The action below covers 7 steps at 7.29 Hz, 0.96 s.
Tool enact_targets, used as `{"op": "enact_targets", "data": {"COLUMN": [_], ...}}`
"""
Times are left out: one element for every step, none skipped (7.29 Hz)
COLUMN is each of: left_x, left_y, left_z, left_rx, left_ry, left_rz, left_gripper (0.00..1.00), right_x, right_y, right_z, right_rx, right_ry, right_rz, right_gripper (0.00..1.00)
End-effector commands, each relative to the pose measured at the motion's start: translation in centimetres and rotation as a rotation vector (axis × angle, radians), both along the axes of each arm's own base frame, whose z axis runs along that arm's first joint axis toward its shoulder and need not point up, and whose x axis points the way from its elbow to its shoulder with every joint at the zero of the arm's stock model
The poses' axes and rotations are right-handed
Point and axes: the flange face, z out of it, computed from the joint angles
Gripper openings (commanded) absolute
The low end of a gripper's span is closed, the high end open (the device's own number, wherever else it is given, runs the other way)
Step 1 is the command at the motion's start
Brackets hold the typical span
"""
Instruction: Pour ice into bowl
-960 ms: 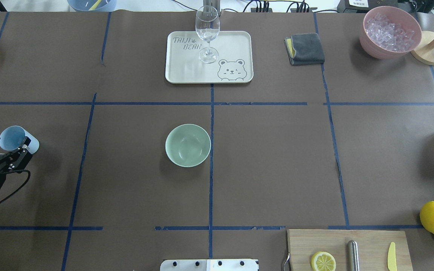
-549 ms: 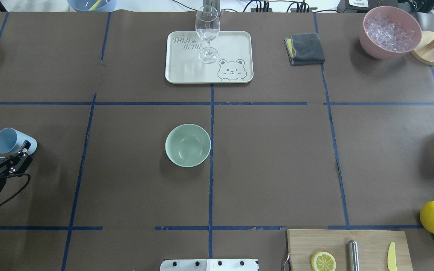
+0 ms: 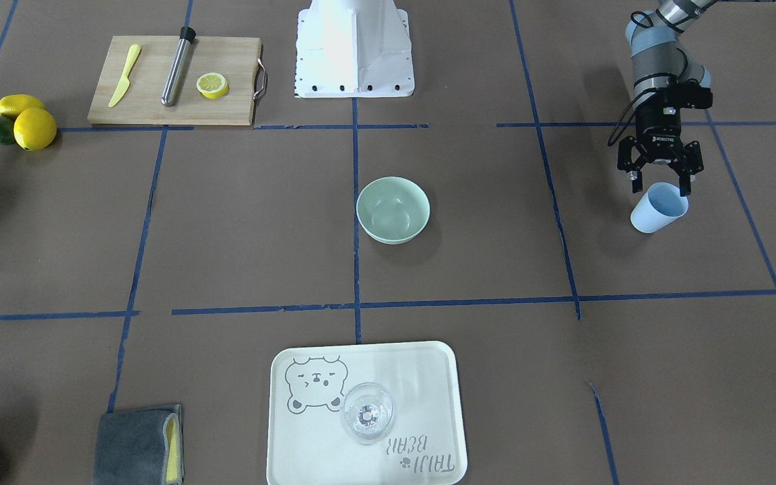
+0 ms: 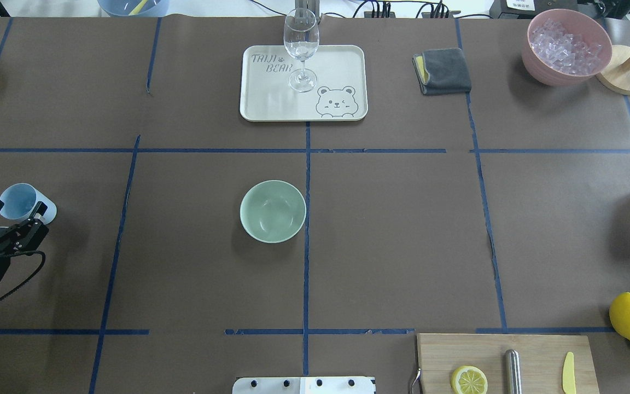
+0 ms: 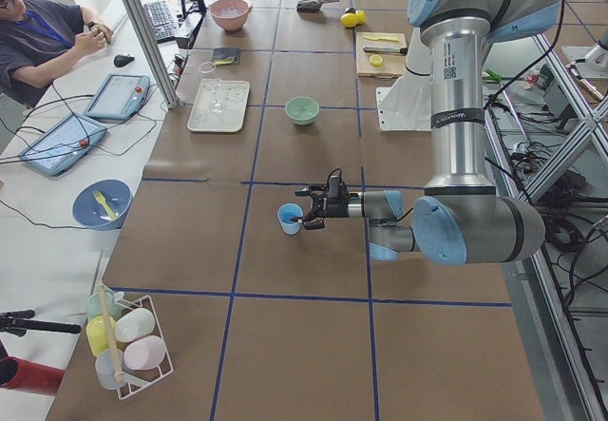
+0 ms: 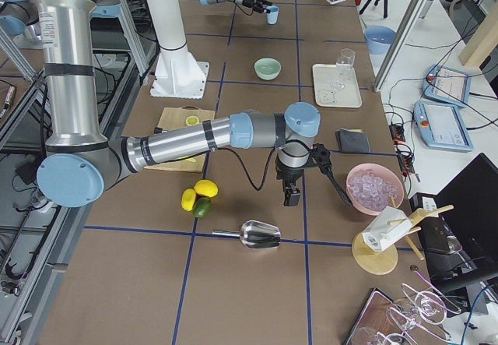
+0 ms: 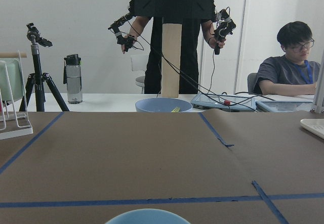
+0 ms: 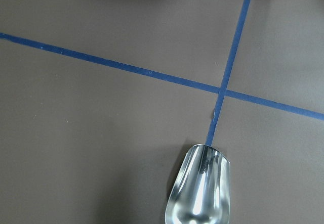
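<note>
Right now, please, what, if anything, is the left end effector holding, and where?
Left end effector: light blue cup, gripped across its sides near the rim.

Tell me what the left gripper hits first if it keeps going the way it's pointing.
The light blue cup. The left gripper points roughly level, and the cup sits between its fingertips; I cannot tell whether they touch it. Past the cup the line looks free, as far as the views show.
</note>
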Motion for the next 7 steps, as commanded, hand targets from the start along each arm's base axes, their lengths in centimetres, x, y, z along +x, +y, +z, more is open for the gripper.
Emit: {"op": "enact_targets", "data": {"left_x": [-0.3,-0.8,-1.3,-2.1,-2.4,-2.4,-2.3], "left_y": [0.0,0.1,0.1,0.2,0.3,0.4,0.3], "left_z": [0.2,0.5,0.5,0.8,1.0,1.6,1.8], "left_rx": [-0.001,-0.001,0.003,0.014,0.018,0.015,0.013], "left_ry": [0.001,0.001,0.014,0.0,0.0,-0.017,-0.024], "left_rz": [0.002,0.002,0.002,0.002,0.002,0.004,0.004], "left_gripper": [1.0,1.0,1.0,1.0,1.0,1.0,1.0], "right_x": [0.0,0.0,0.1,0.1,0.1,0.1,0.2], "right_y": [0.1,0.1,0.1,0.0,0.0,0.0,0.0], "right_z": [0.2,0.2,0.2,0.3,0.3,0.3,0.4], "right_rx": [-0.004,-0.004,-0.002,-0.003,-0.003,-0.003,-0.004], "right_ry": [0.0,0.002,0.012,0.017,0.017,0.017,0.019], "right_rz": [0.0,0.0,0.001,0.001,0.001,0.001,0.001], "right_gripper": [1.0,1.0,1.0,1.0,1.0,1.0,1.0]}}
